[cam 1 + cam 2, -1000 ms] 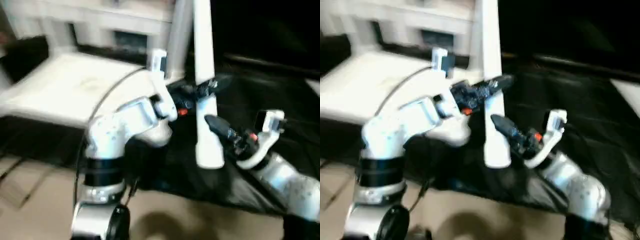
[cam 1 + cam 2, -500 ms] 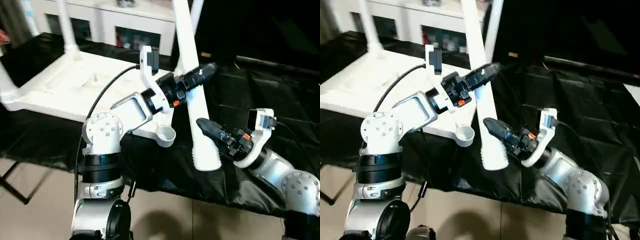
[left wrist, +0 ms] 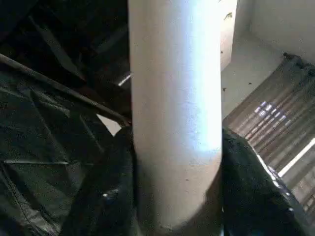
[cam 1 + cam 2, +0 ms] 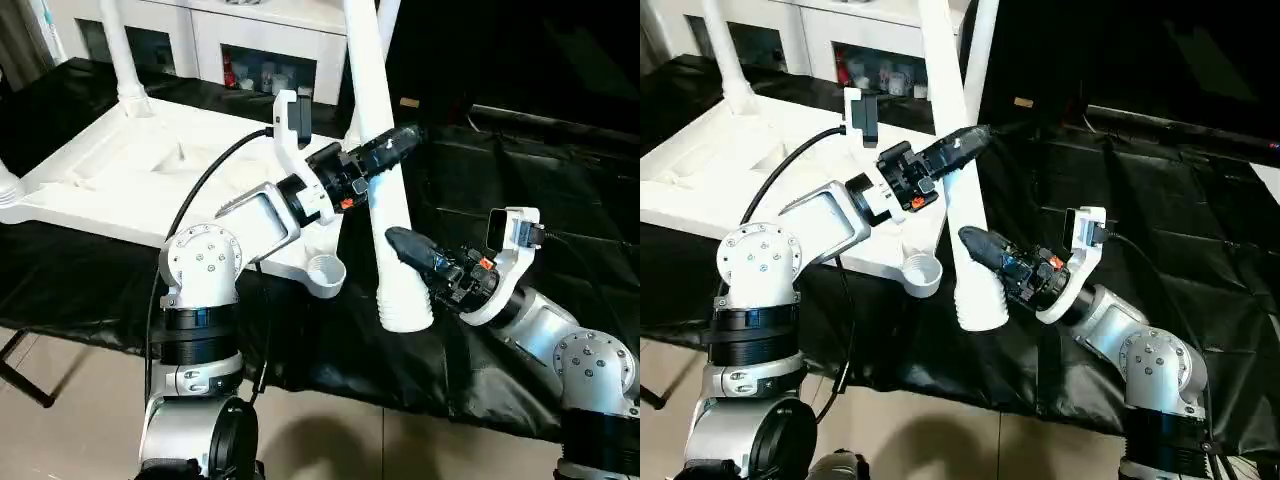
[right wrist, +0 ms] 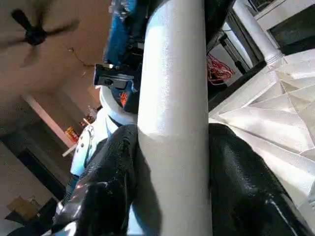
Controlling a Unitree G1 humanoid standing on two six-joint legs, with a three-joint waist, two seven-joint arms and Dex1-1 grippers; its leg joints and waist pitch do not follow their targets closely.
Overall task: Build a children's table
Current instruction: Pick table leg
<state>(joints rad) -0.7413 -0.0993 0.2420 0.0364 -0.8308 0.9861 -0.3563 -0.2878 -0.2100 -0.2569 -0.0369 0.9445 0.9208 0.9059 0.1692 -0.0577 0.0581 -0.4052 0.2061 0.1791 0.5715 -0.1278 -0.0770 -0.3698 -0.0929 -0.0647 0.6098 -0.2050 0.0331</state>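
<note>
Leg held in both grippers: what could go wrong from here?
1. The leg hangs tilted, its threaded end beside the empty corner socket, not over it; it may enter askew.
2. Left gripper and right gripper both clamp it; uneven moves could twist or slip it.

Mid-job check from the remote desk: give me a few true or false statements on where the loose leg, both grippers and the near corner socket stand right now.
1. Both grippers clamp the same loose leg. True: the left gripper holds it higher up, the right gripper nearer its ribbed lower end.
2. The held leg is already seated in the near corner socket. False: that socket stands open, and the leg's lower end hangs beside it over the black cloth.
3. The tabletop lies with its ribbed underside up. True.
4. No leg is fitted yet. False: a fitted leg rises from the far corner.
5. The right gripper is open, clear of the leg. False: its fingers press both sides of it.
</note>
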